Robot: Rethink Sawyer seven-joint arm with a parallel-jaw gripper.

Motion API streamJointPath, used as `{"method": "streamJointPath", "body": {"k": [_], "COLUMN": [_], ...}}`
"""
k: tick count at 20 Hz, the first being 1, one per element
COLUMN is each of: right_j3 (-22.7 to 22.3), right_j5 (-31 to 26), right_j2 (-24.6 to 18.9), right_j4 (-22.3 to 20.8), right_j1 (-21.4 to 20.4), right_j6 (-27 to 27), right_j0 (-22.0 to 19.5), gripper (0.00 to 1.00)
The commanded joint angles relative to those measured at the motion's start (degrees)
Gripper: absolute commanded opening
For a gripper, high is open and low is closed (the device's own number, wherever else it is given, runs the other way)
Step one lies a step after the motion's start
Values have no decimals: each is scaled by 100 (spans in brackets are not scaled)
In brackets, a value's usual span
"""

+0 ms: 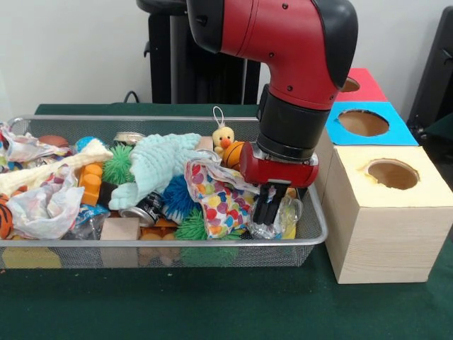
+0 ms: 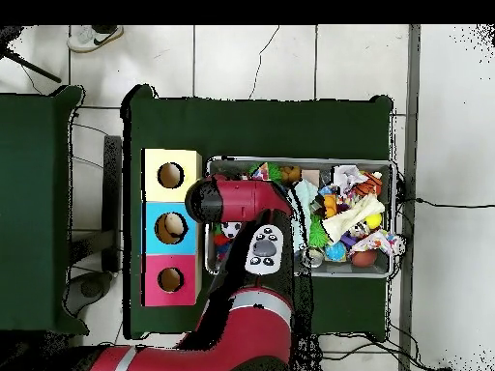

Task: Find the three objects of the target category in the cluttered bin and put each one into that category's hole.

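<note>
1. Front view: the gripper (image 1: 269,207) is reaching down into the right end of the bin (image 1: 315,234), at centre-right of the frame. Its dark fingers are standing narrow, pressing at a clear crumpled wrapper (image 1: 279,216); whether they are actually holding it I cannot tell.
2. Front view: the boxes are sitting at right — yellow-topped hole (image 1: 393,173) nearest, blue hole (image 1: 363,122) behind, red hole (image 1: 349,85) at the back.
3. Front view: the target category is not showing itself. Judging by the pose, the search-and-grasp step is under way; the next move is calling for a secure pinch, a straight lift, then travel right to a hole.
4. Front view: the wrapper is lying crumpled, showing no clear long axis.
5. Overhead view: the arm (image 2: 237,198) is covering the bin's left end, hiding the gripper and wrapper; the three holes are running in a column at left.
</note>
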State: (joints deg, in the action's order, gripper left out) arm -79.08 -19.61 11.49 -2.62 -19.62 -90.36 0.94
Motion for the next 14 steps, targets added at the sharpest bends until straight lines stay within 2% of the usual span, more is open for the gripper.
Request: {"method": "streamJointPath", "body": {"k": [1, 4, 5, 6, 8, 14], "right_j3": [-403, -380, -219, -158, -262, -195], "right_j5": [198, 106, -437, -727, -407, -848], "right_j2": [-432, -414, -309, -302, -335, -399], "right_j4": [137, 141, 176, 207, 139, 163], "right_j1": [175, 178, 182, 139, 46, -335], "right_j6": [-1073, -1056, -964, -912, -903, -672], "right_j0": [-223, -211, -136, -117, -122, -195], "gripper": [0, 0, 0, 0, 0, 0]}}
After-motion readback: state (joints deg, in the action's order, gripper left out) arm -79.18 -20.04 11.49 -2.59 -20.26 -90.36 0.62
